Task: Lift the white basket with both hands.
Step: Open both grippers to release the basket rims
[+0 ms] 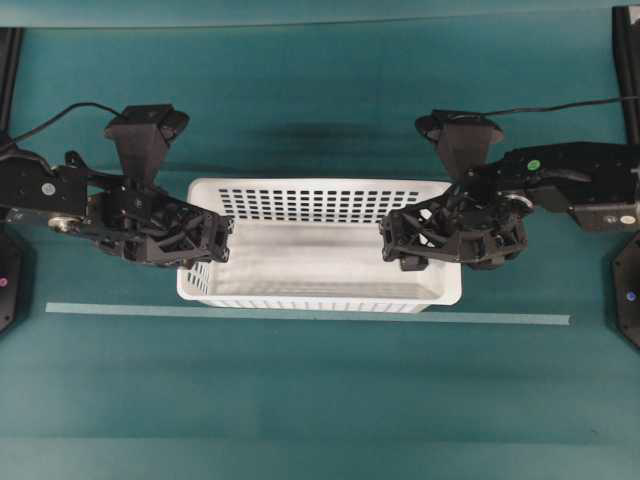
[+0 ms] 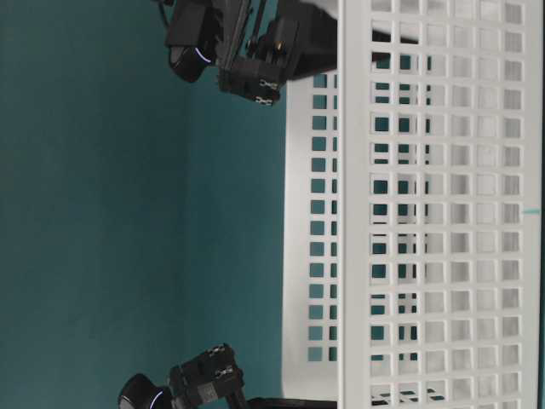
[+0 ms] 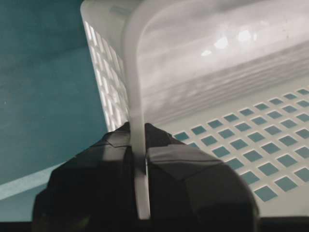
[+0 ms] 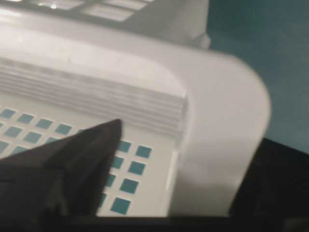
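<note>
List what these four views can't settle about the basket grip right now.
- Right tool: right wrist view is blurred; one finger sits inside the white basket, the outer one is dark behind the rim, so contact is unclear.
- Overhead view: both tool bodies cover their own fingertips at the end walls.
- Table-level view: arms cut off by the top and bottom edges.
- Left tool: clamped on the rim; depth of bite hidden by its fingers.

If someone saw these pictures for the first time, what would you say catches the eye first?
The white basket in the middle of the teal table, with a black arm at each short end. The left gripper is pinched shut on the basket's left rim. The right gripper straddles the right rim with its jaws apart.
</note>
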Robot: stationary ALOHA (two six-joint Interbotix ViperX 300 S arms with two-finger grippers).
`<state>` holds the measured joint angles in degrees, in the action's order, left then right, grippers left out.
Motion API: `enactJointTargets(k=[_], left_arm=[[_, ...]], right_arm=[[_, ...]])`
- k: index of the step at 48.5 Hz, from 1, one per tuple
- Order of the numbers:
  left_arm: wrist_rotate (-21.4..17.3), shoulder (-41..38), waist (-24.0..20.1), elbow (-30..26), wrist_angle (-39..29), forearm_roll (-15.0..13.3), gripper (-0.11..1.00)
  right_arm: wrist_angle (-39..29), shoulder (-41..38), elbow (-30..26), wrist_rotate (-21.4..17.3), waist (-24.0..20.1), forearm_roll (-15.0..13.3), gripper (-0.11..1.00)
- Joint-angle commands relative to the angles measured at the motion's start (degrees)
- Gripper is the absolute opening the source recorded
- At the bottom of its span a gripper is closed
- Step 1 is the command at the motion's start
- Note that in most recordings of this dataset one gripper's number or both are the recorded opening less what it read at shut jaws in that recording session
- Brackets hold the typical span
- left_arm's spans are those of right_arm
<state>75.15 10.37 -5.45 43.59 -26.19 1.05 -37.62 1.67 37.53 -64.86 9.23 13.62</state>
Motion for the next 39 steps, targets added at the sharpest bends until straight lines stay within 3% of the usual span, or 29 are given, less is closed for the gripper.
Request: enactJointTargets(k=[1,6,11,15,22,26,39], left_arm=[[-1.3,-1.3,0.1,-0.2,1.6,0.5,-0.03],[-1.4,-1.3,0.0,0.0,1.6,0.5,0.0],[-1.5,-1.3,0.0,0.1,1.6,0.5,0.13],[-1.6,-1.3,0.1,0.1,1.5,0.5,0.33],[-1.7,-1.2,0.0,0.3,0.5,0.5,0.78],[-1.6,-1.1,0.1,0.4,-0.2,0.5,0.95],[-1.3,-0.4,0.0,1.1,-0.2,0.4,0.96]], right_arm=[[0.7,-2.5,-0.1,0.2,0.0,0.3,0.84],[0.8,-2.6,-0.1,0.2,0.0,0.3,0.89],[0.9,-2.7,0.0,0.2,0.4,0.3,0.89],[1.2,-2.7,0.1,0.3,0.7,0.3,0.89],[1.4,-2.6,0.2,1.1,1.1,0.3,0.9],[1.2,-2.6,0.2,1.6,1.1,0.3,0.9],[0.0,-1.7,1.4,1.6,1.1,0.3,0.94]])
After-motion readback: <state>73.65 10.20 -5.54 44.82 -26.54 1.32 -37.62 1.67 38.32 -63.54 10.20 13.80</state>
